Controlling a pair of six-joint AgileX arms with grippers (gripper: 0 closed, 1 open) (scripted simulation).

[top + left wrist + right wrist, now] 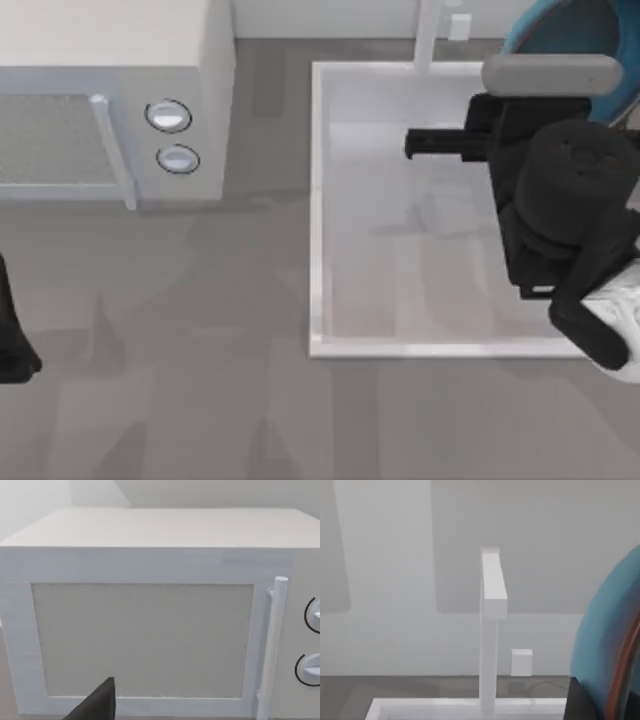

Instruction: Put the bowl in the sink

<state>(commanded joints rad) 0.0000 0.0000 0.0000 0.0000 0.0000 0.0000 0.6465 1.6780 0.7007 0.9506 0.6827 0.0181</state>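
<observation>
A grey table [200, 380] is carrying a white microwave [110, 100] at its back left and a white sink [318, 250] sitting toward its right side.

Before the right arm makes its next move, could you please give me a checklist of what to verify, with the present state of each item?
1. Bowl with the right arm: ok. It shows at the top view's upper right, above the arm, and close in the right wrist view.
2. Grip on the bowl: cannot tell. The right gripper's fingers are hidden.
3. Bowl over the sink: cannot tell. It appears near the sink's far right corner.
4. Sink floor free: ok. Nothing lies on the part in view.
5. Faucet clearance: cannot tell. It stands near the bowl.
6. Left arm out of the way: ok. It is parked at the table's left edge, facing the microwave.
</observation>
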